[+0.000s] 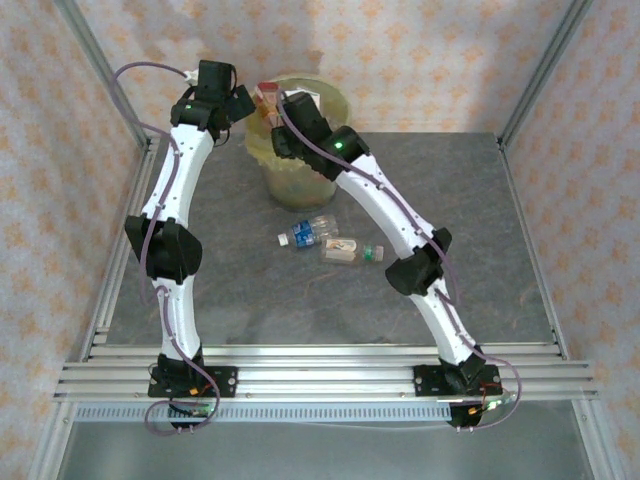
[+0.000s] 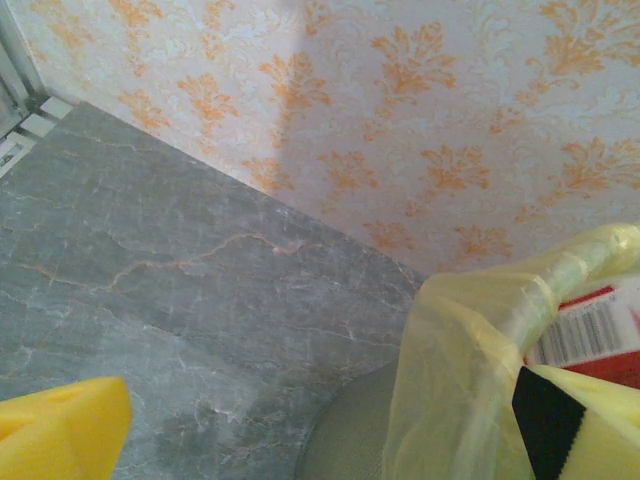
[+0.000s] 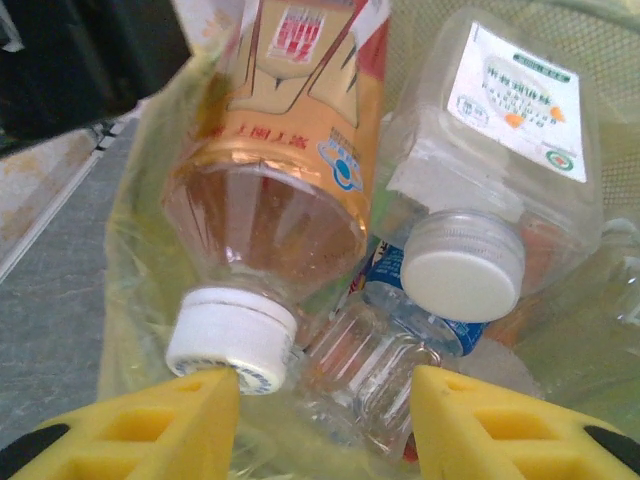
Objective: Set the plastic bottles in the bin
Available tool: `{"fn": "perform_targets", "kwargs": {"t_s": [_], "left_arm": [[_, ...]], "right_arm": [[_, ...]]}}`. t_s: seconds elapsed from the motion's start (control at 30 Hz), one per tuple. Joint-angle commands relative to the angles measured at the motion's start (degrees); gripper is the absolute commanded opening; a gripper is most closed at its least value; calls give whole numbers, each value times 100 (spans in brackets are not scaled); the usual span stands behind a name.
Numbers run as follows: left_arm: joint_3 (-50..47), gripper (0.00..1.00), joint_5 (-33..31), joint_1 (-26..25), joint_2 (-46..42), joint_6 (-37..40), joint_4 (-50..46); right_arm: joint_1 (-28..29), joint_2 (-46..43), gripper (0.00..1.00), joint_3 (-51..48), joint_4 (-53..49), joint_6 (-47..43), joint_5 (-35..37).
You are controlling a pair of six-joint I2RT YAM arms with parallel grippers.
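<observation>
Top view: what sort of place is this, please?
Probably a robot test cell: metal posts hold patterned walls around a table, and a left arm and a right arm are bolted to rails at its near edge.

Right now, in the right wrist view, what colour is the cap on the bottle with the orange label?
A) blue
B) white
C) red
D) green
B: the orange-labelled bottle points its ribbed cap toward the camera, and that cap is plainly white.

Two bottles (image 1: pixel 305 232) on table (image 1: pixel 250 290); at least three in one bin (image 1: pixel 300 180).
</observation>
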Motion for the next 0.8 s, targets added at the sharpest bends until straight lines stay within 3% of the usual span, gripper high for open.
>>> {"fn": "perform_targets", "kwargs": {"t_s": [0.0,0.53,0.77], "left_arm": [[-43,100,81,-33,54,1,3],[395,100,-185,-16,112,-6,-68],[748,100,-86,0,122,-467,548]], "right_arm": [[-108,182,49,108,259,37,-46],[24,-540,50,128,-304,35,-345],[54,-1193,50,-349,-568,272,952]]}}
